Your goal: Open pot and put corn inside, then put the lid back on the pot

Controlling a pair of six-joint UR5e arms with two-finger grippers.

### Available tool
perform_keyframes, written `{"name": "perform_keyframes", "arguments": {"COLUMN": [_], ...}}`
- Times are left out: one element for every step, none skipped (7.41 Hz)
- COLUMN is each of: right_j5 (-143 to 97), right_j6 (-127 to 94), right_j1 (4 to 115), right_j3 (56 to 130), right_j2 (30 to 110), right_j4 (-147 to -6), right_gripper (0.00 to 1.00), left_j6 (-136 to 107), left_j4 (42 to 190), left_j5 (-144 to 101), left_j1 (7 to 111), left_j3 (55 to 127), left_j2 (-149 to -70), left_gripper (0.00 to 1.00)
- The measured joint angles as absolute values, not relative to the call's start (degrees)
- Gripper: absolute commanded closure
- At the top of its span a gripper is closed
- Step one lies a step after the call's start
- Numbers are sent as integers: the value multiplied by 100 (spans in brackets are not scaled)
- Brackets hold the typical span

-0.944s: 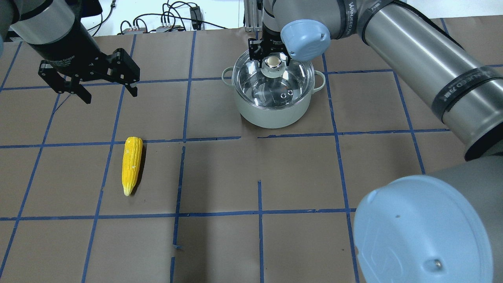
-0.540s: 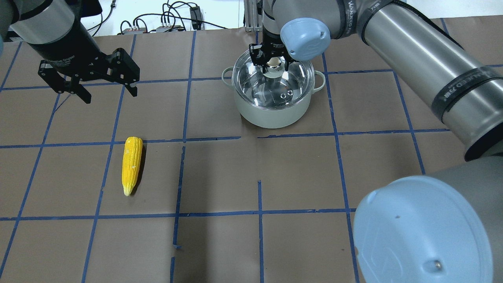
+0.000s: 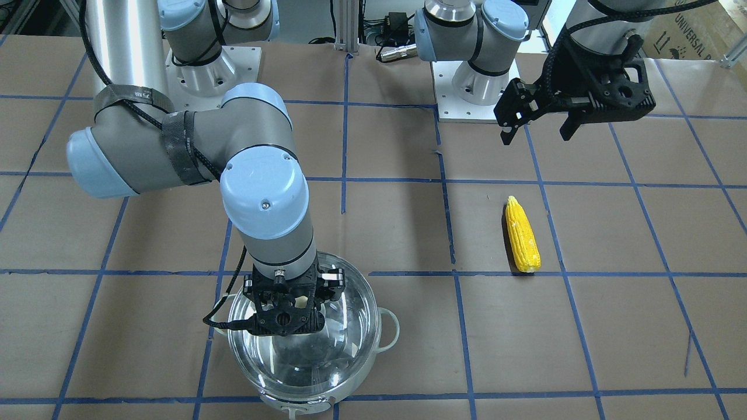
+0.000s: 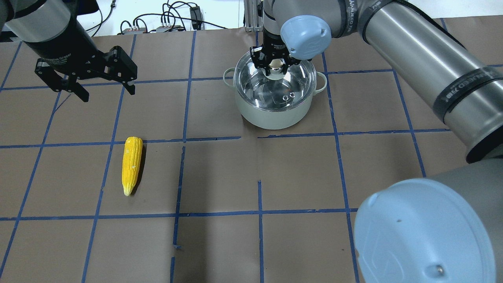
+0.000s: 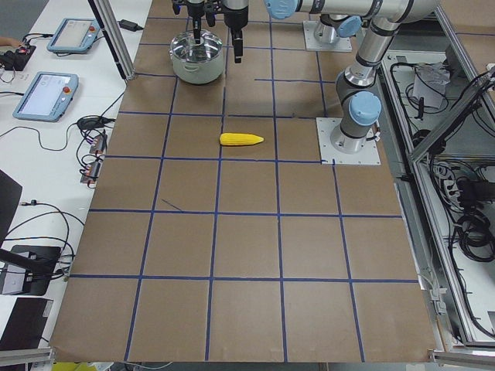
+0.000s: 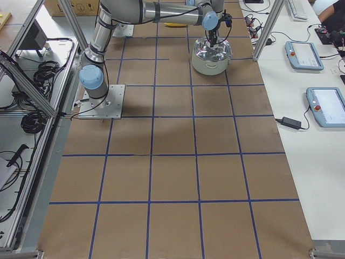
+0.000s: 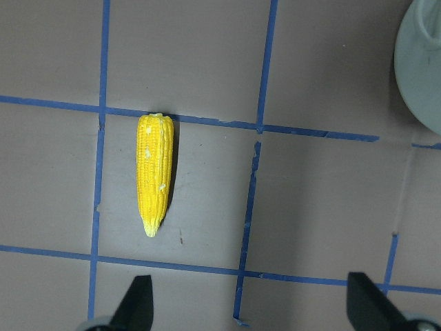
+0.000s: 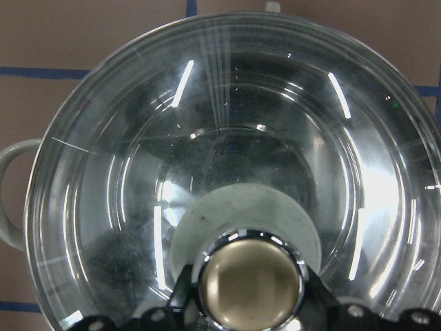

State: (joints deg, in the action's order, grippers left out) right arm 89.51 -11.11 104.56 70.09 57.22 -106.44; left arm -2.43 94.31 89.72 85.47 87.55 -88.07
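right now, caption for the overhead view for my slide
Right gripper clamps the lid by its knob atop the pot; left gripper hangs open, clear of the corn.

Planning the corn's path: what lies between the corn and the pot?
Only bare brown table with blue tape lines between corn and pot, in the overhead view.

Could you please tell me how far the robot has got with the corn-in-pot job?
Nothing is finished yet. In hand: the right gripper is shut on the knob of the lid, which seems still seated on the pot. Remaining: lift the lid off, put in the corn, which lies untouched on the table, then replace the lid. The left gripper hangs open, apart from the corn.
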Motion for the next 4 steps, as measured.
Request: {"name": "perform_keyframes", "arguments": {"right_j5": [8948, 8943, 8942, 8943], "right_j6": [-1122, -1138, -1146, -1150], "right_j1": [10457, 10457, 10459, 10458], "right_j3": [7013, 7019, 7007, 6996], "right_j2": [5717, 5700, 5707, 5715], "right_j4": [-10658, -10701, -10722, -10733], "right_gripper": [18, 16, 16, 15], "left_j6": [-239, -238, -235, -232], "left_j4": [9432, 9436, 9438, 9439], "left_j5": [8969, 8964, 8970, 8976], "left_j1": [8542, 8535, 8527, 8522], "left_j3": [8723, 8675, 8643, 8629], "left_j2": [-8811, -8815, -8811, -8804], "left_gripper": [0, 0, 0, 0]}}
